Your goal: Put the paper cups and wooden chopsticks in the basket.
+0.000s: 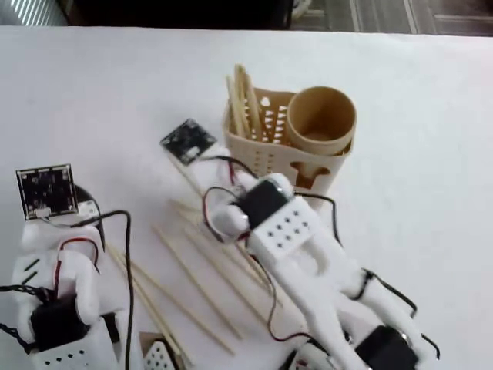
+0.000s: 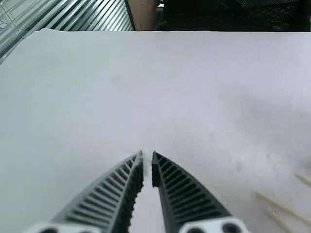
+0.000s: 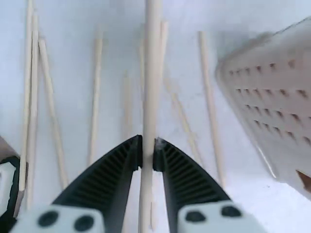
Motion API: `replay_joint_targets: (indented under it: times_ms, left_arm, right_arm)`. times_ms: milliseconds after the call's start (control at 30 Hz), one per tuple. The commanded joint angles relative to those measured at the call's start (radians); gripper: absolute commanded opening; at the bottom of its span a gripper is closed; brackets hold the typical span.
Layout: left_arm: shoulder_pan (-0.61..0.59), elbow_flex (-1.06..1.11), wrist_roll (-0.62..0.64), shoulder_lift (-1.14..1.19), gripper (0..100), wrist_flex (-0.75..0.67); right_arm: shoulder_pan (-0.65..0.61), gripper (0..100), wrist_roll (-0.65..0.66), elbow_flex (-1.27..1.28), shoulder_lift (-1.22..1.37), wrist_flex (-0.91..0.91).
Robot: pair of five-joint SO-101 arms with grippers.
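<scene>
A tan perforated basket [image 1: 296,166] stands at the middle back of the table, with a paper cup [image 1: 322,119] and several wooden chopsticks [image 1: 245,104] upright in it. Several more chopsticks [image 1: 200,285] lie loose on the white table in front of it. My right gripper [image 3: 148,145] is shut on one chopstick [image 3: 150,73], low over the loose chopsticks [image 3: 95,97] and just beside the basket wall [image 3: 272,97]. My left gripper [image 2: 147,160] is shut with nothing in it, over bare table at the left. The tips of three chopsticks [image 2: 282,208] lie off to its side.
The right arm [image 1: 308,254] stretches from the near right corner across the loose chopsticks towards the basket. The left arm [image 1: 54,285] stands at the near left. Bare white table [image 1: 100,85] runs to the far edge, with a dark room behind it.
</scene>
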Motion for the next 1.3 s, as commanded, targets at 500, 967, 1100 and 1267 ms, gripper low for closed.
replay_joint_targets:
  times_ms: [500, 967, 1100, 1267]
  left_arm:
    - [-0.008, 0.037, 0.011, -0.01, 5, -0.037]
    - [-0.005, 0.041, 0.012, -0.01, 5, -0.037]
    - [-0.004, 0.043, 0.012, -0.01, 5, -0.041]
    - [-0.004, 0.043, 0.012, -0.01, 5, -0.041]
  right_arm:
    - [0.237, 1.8, 0.002, -0.46, -0.277, -0.18]
    - [0.404, 1.8, 0.0, -0.459, -0.266, -0.63]
    - [0.404, 1.8, 0.0, -0.319, -0.271, -0.766]
    - [0.421, 1.8, 0.0, -0.072, -0.278, -0.983]
